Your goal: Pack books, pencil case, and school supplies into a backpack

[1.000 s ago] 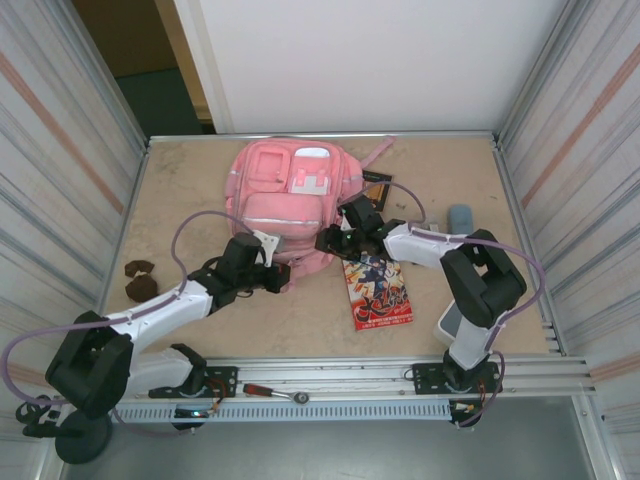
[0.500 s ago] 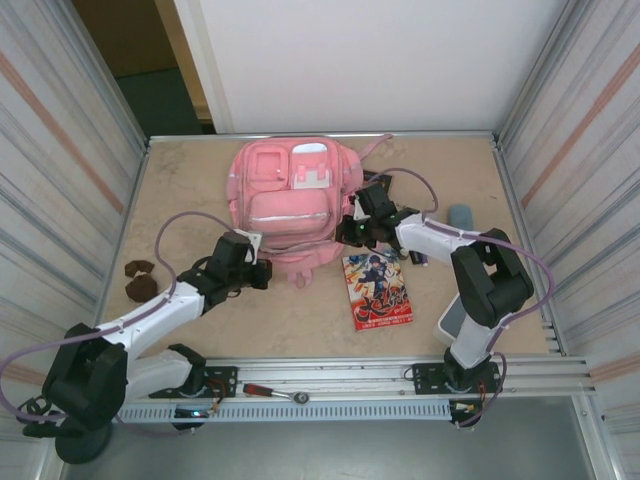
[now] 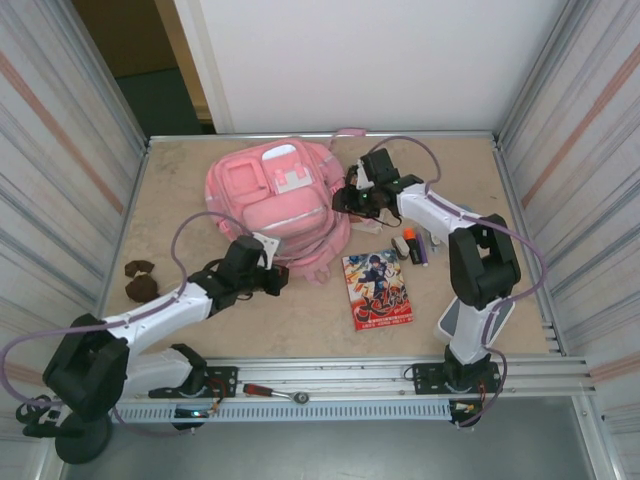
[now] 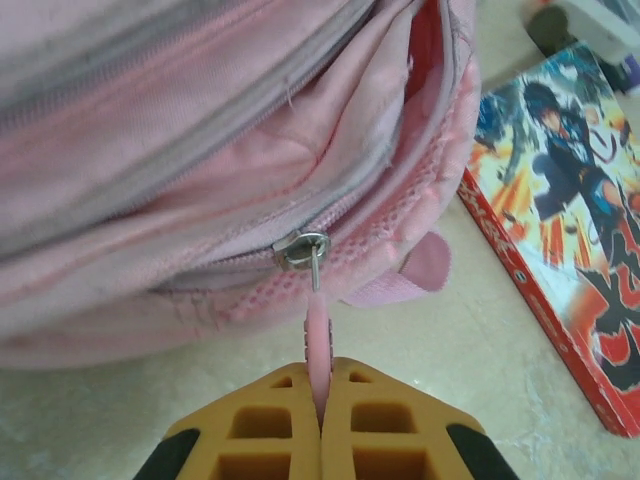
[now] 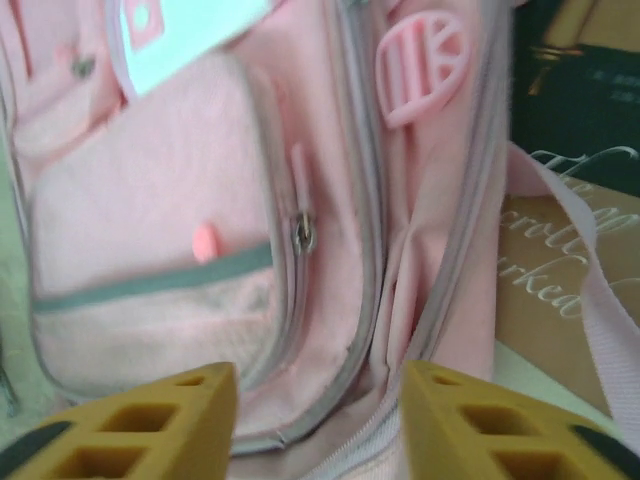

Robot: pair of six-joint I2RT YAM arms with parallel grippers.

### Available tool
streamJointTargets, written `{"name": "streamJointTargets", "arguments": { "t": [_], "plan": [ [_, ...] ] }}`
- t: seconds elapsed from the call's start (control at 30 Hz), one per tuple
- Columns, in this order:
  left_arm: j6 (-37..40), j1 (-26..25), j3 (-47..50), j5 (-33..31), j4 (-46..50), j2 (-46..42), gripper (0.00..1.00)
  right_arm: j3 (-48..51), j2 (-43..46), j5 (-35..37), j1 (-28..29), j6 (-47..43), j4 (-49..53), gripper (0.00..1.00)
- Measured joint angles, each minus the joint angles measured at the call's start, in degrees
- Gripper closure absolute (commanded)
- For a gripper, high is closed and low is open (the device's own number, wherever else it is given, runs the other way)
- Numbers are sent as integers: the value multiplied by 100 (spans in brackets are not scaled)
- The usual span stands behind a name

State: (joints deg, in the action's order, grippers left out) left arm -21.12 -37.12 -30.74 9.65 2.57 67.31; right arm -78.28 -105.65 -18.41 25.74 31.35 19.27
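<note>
The left gripper (image 4: 320, 400), pinching the soft pink fabric backpack's (image 4: 200, 150) pink zip tab (image 4: 317, 325), should pull along the zip's line while the spread right gripper (image 5: 320, 392) steadies the far side.

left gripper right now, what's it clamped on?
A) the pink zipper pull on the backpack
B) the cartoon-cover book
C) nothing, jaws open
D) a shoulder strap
A: in the left wrist view the left gripper is shut on the pink zipper pull, which hangs from the metal slider on the backpack. The cartoon book lies untouched on the table beside it.
</note>
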Motion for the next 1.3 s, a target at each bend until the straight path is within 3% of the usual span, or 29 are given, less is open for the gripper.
{"name": "streamJointTargets", "arguments": {
  "t": [0.17, 0.37, 0.43, 0.57, 0.77, 1.07, 1.3],
  "plan": [
    [-17, -116, -74, 144, -162, 181, 100, 1403, 918, -4, 330, 476, -560, 25],
    [-15, -116, -76, 175, -247, 262, 100, 2430, 1099, 107, 1169, 1193, -1259, 23],
    [-15, -116, -76, 173, -247, 264, 100, 2542, 1008, 173, 1305, 1427, -1480, 30],
    [-15, -116, -63, 129, -247, 256, 100, 2566, 767, 256, 1340, 1799, -1869, 65],
    [-15, 0, 63, 13, -181, 17, 100, 2636, 813, 380, 1285, 1941, -2109, 91],
    [-20, 813, 575, -17, -59, -863, 100, 2708, 1239, 262, 905, 1775, -2052, 96],
    [-168, 966, 616, -411, 229, -1276, 100, 2531, 1309, 0, 723, 1574, -1746, 96]
  ]
}}
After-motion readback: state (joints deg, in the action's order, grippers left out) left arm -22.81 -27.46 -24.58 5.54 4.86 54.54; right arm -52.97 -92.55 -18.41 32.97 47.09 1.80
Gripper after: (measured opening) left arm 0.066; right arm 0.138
